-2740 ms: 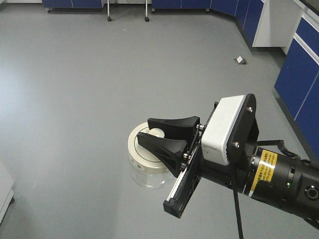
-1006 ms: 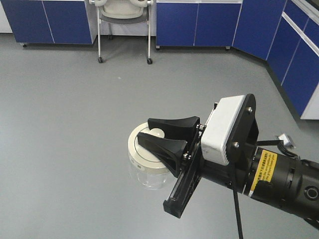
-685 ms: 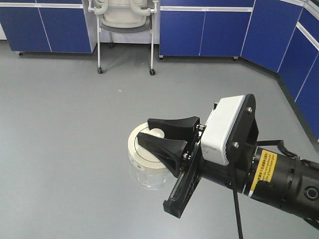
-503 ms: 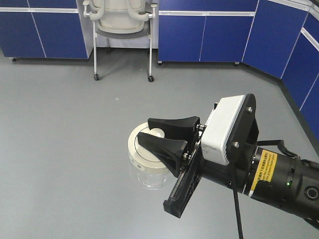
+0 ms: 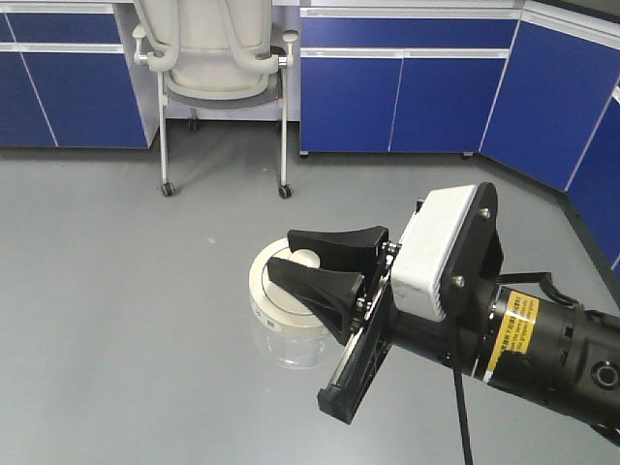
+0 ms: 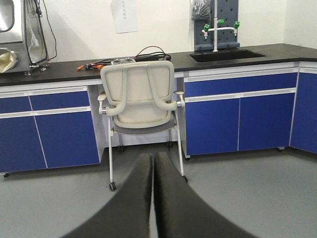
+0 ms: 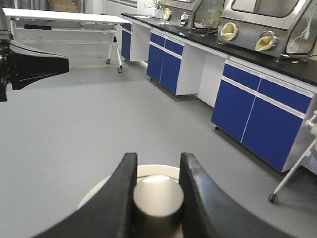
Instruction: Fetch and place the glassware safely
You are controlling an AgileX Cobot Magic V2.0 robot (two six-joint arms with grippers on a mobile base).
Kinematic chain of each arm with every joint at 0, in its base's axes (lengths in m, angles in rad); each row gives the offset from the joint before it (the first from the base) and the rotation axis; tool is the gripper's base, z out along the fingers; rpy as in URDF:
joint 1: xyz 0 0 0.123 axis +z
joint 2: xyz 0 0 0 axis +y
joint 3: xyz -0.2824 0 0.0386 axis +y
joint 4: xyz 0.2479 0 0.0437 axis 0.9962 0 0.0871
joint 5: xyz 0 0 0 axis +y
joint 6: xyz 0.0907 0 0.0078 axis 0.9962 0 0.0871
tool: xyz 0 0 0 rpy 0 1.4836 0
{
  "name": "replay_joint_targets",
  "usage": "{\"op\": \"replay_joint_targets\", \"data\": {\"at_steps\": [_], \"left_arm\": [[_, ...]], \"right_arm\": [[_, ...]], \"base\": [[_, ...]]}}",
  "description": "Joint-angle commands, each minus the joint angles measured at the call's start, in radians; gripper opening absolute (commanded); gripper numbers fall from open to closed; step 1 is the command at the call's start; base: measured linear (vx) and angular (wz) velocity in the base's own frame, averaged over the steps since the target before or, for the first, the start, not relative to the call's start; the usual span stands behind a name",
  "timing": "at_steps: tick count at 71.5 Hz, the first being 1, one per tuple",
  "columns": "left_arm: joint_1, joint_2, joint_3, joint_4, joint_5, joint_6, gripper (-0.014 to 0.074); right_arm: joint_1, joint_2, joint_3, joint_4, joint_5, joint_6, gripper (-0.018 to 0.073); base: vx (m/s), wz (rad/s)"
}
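Right wrist view: right gripper (image 7: 158, 166) jaws pinching knob (image 7: 157, 198) of squat clear glass jar (image 5: 276, 315), cream-white lid; likely carrying step; next, gentle set-down.

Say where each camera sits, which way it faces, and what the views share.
Front-facing: up on the robot, looking forward and down at the floor; right hand shut on the jar by its knob.
Left wrist: behind the shut left hand, facing chair and blue cabinets.
Right wrist: behind the right hand, over the knob, facing a lab bench.
Shared: chair, front and left wrist; jar, front and right wrist.
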Motion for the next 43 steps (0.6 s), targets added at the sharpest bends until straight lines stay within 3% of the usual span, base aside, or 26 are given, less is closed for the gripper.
{"op": "replay_joint_targets", "data": {"at_steps": [1, 22, 43], "left_arm": [[0.0, 0.001, -0.029, -0.008, -0.071, -0.008, -0.0007], [0.0, 0.002, -0.029, -0.008, -0.071, -0.008, -0.0007], [0.0, 0.002, -0.029, -0.008, -0.071, -0.008, -0.0007]], "right_arm": [[-0.001, -0.029, -0.029, 0.033, -0.08, -0.003, -0.0003], [-0.003, -0.029, -0.029, 0.033, -0.079, -0.003, -0.0003], [-0.003, -0.029, -0.029, 0.033, -0.079, -0.003, -0.0003]], "base": [[0.54, 0.01], [0.5, -0.05], [0.38, -0.35]]}}
